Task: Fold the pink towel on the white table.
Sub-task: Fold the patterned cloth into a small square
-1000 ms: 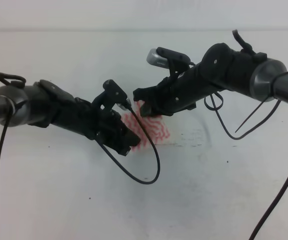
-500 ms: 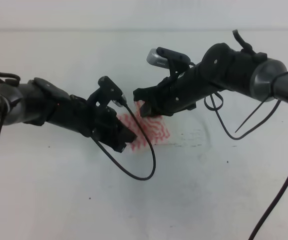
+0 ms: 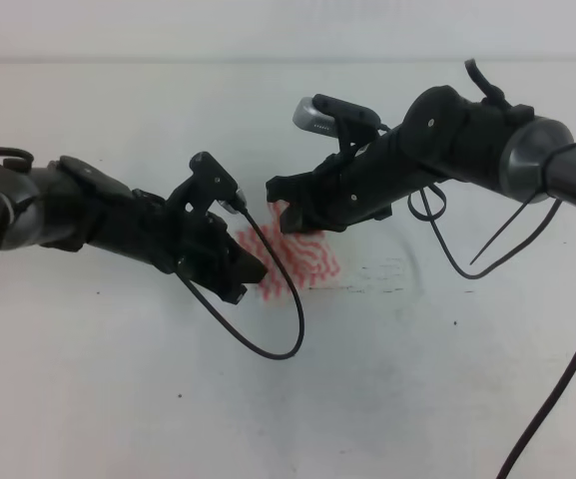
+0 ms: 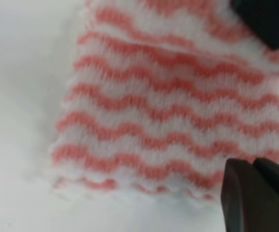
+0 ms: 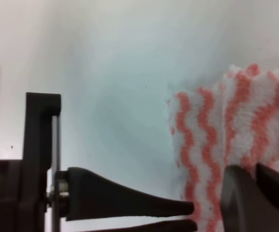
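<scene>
The pink towel [image 3: 302, 259], soft, light and limp, is seen mid-tabletop [image 3: 417, 379], partly doubled; edges are best pinched. Left gripper [image 3: 253, 277] grip: cannot tell. Right gripper [image 3: 289, 222] parted, at the towel's edge.

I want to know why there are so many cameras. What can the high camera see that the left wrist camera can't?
Only the high view shows both black arms, the hanging cables and the wide white table. Only the left wrist view shows the pink towel close up: wavy stripes, one layer lying over another. Both show towel and table.
</scene>
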